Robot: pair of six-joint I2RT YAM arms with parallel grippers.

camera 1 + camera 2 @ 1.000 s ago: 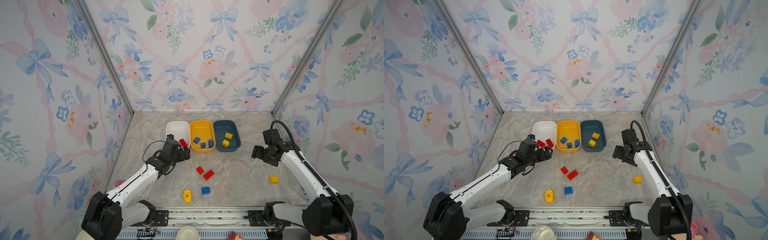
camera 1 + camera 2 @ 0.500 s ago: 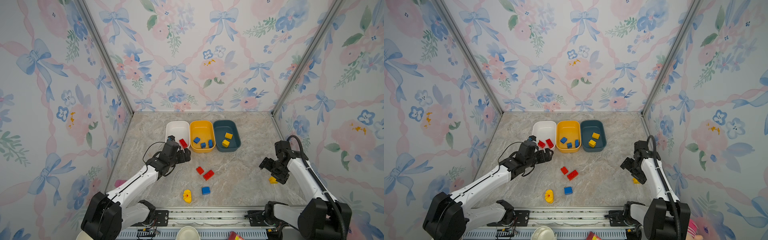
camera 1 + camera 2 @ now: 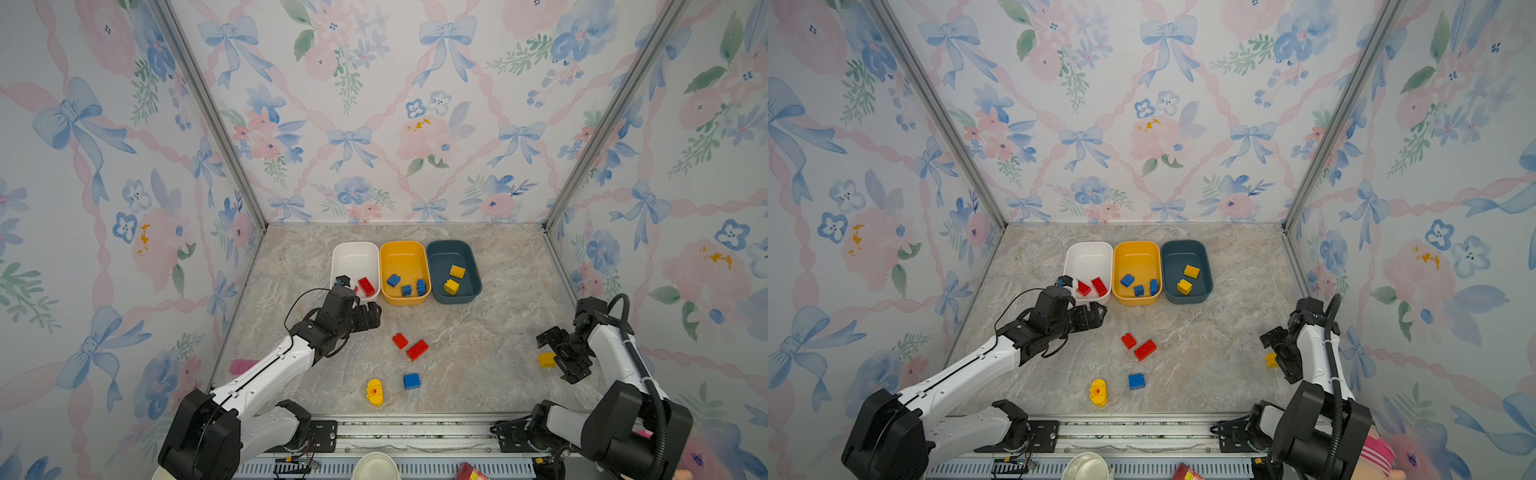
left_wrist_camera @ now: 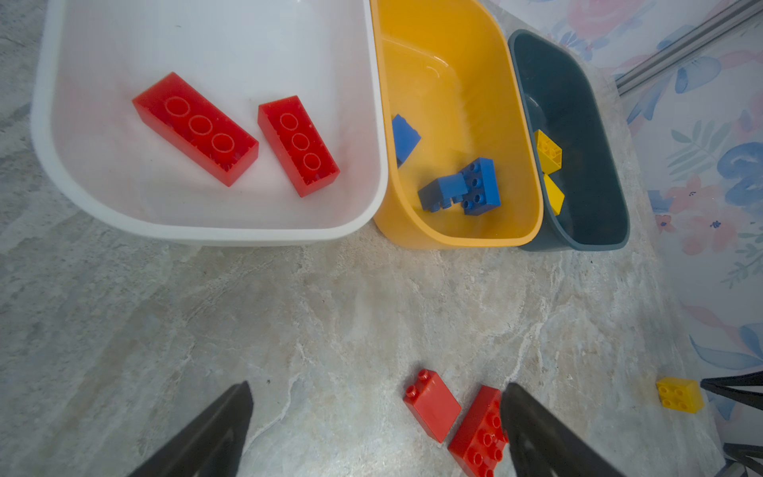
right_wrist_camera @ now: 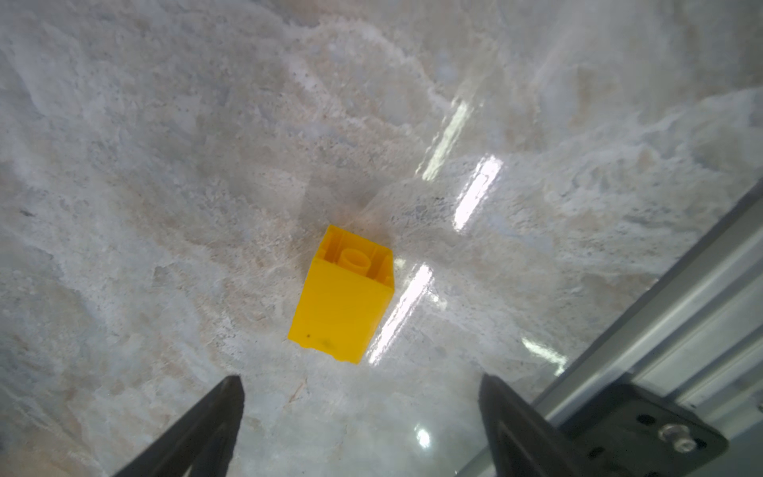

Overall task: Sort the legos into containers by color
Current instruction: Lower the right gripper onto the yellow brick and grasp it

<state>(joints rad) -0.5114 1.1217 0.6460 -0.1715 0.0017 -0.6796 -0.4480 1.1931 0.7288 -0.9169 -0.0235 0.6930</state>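
Beside frame rail (image 5: 660, 289), right gripper (image 5: 362, 382) spread over tipped yellow brick (image 5: 344, 295); left gripper (image 4: 377, 385) spread, empty. Risk: jaw clips rail, brick skids.

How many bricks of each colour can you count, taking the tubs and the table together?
Red bricks: 4
Blue bricks: 4
Yellow bricks: 4
Total: 12
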